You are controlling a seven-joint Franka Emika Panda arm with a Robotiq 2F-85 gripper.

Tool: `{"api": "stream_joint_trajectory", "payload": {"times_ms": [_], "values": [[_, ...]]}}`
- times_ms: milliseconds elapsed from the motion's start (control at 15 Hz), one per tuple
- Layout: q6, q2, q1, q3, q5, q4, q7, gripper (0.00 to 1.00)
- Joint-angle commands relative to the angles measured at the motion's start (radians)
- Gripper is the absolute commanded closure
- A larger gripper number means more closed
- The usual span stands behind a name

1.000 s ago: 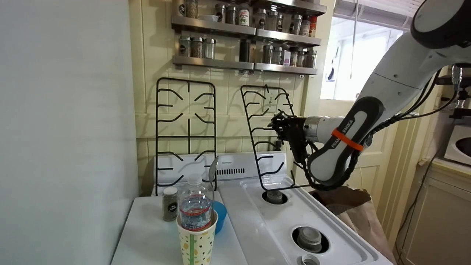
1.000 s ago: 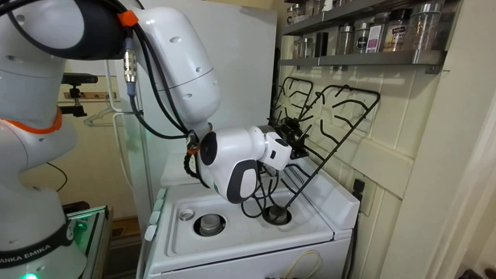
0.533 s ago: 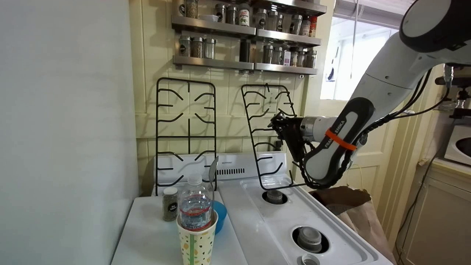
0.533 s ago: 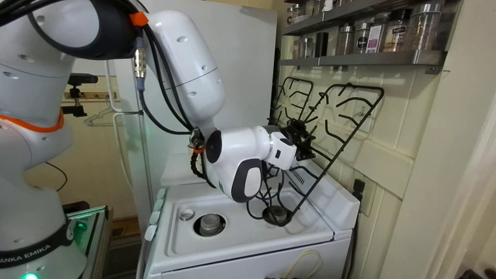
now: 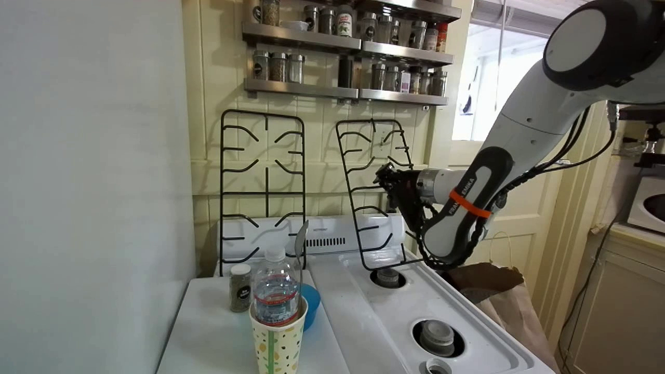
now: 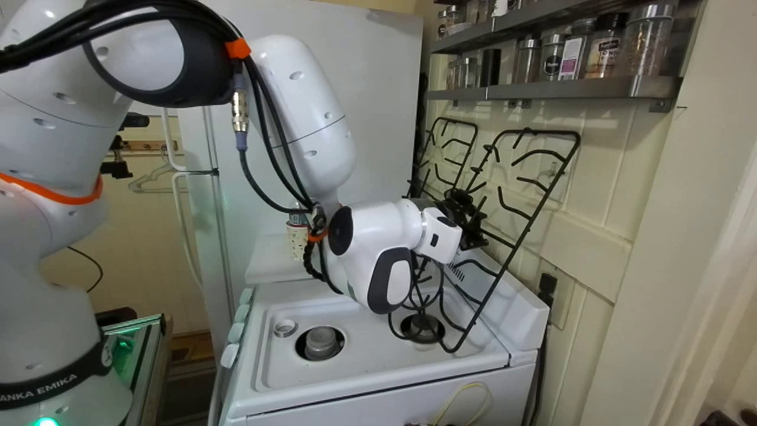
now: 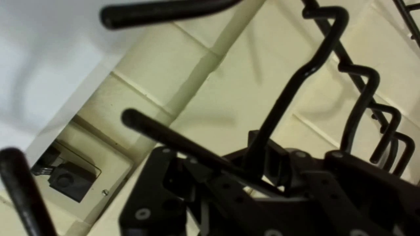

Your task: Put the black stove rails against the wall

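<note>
In front of the wall (image 5: pixel 323 143), the jaws were clamped narrowly on the tilted black stove rail (image 7: pixel 282 108); the second rail (image 5: pixel 267 192) stood on end near the wall.

Daylight blazes white through the far-right window (image 5: pixel 486 78), bleaching out detail! Soft shadows streak the wall (image 7: pixel 229 98), and the wrist view looks slightly blurred.

Two black stove rails (image 5: pixel 267 193) rise before the cream wall (image 5: pixel 323 140), one slanting.
</note>
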Motion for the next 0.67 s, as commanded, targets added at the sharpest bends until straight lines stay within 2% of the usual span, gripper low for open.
{"api": "stream_joint_trajectory", "payload": {"times_ms": [0, 600], "values": [[0.016, 0.002, 0.035, -0.003, 0.026, 0.087, 0.038, 1.0], [0.004, 0.071, 0.057, -0.002, 0.092, 0.192, 0.077, 1.0]]}}
